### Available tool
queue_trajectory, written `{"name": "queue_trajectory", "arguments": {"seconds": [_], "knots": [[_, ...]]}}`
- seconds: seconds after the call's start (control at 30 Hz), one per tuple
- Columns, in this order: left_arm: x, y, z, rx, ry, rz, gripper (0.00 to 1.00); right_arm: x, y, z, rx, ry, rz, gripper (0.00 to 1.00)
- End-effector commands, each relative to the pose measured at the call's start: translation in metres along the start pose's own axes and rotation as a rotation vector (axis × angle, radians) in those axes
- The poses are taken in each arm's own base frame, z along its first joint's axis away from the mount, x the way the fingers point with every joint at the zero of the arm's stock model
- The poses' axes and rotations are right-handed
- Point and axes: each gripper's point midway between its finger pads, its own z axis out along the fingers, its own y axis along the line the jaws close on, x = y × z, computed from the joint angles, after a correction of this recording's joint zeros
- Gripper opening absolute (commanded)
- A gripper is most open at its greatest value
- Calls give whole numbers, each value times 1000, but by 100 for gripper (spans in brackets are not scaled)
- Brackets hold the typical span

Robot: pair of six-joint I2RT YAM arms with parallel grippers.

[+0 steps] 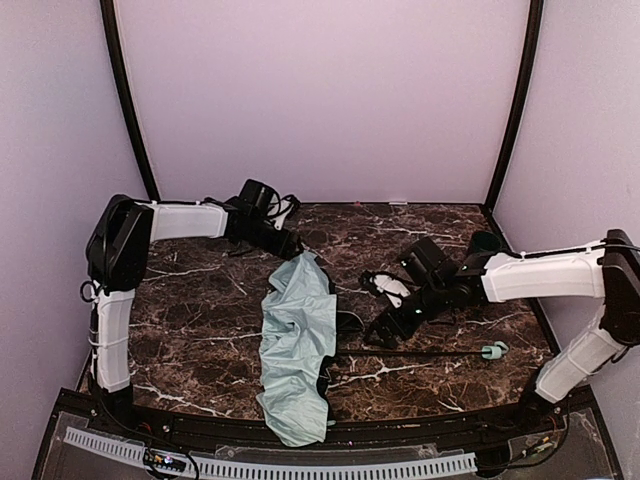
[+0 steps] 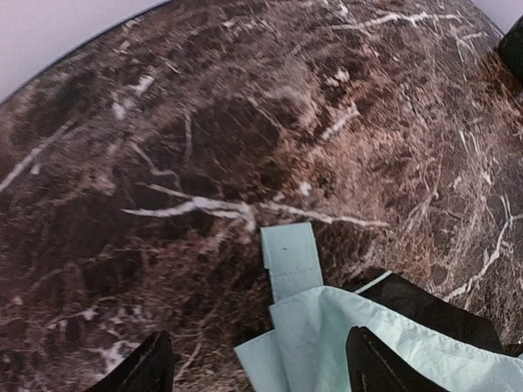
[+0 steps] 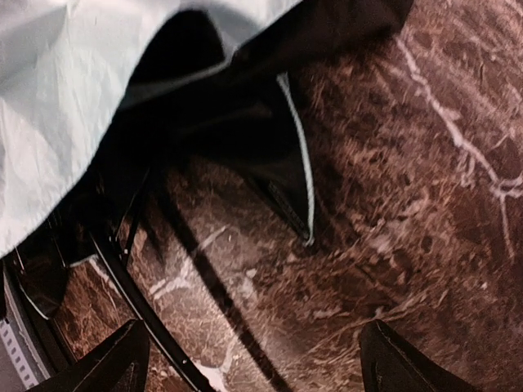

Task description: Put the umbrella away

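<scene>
The umbrella (image 1: 296,345) lies crumpled on the marble table (image 1: 200,300), mint-green fabric outside, running from mid-table to the front edge. Its thin black shaft (image 1: 430,353) runs right to the small mint handle (image 1: 493,350). My left gripper (image 1: 292,245) is open at the fabric's far end. In the left wrist view the fabric (image 2: 368,335) and its strap tab (image 2: 290,257) lie between the spread fingertips (image 2: 151,367). My right gripper (image 1: 385,330) is open just above the shaft. In the right wrist view the shaft (image 3: 135,298), black lining (image 3: 270,139) and mint fabric (image 3: 57,106) show.
A small white object (image 1: 393,288) lies at the table's back edge. Lilac walls and black corner posts (image 1: 128,100) close in the table on three sides. A pale perforated strip (image 1: 300,465) runs along the front edge.
</scene>
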Motion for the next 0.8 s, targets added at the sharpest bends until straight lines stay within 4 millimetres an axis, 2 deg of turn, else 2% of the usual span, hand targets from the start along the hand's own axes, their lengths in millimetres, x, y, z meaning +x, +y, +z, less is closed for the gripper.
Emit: {"name": "queue_trajectory", "arguments": {"seconds": [0.0,0.13,0.17,0.27,0.33,0.43,0.5,0.57,0.63,0.77], "knots": [[11,-47,4,179,41,26,75,10,15,3,-35,-25,-27,90],[35,-77,8,229,100,77,74,27,29,12,-96,33,-82,90],[39,-79,8,236,112,78,73,32,32,14,-107,48,-93,90],[54,-104,6,287,142,128,67,46,37,22,-142,106,-111,87],[59,-114,2,316,131,156,64,54,36,29,-142,144,-114,80],[60,-130,-10,386,73,198,62,65,29,42,-124,198,-122,55],[62,-145,-22,442,37,241,61,59,26,44,-105,197,-148,40],[67,-161,-32,492,12,302,58,41,24,45,-94,151,-179,29],[76,-171,-40,523,1,344,56,20,26,45,-101,98,-211,26],[98,-172,-43,537,26,338,53,-15,13,48,-73,14,-214,23]]}}
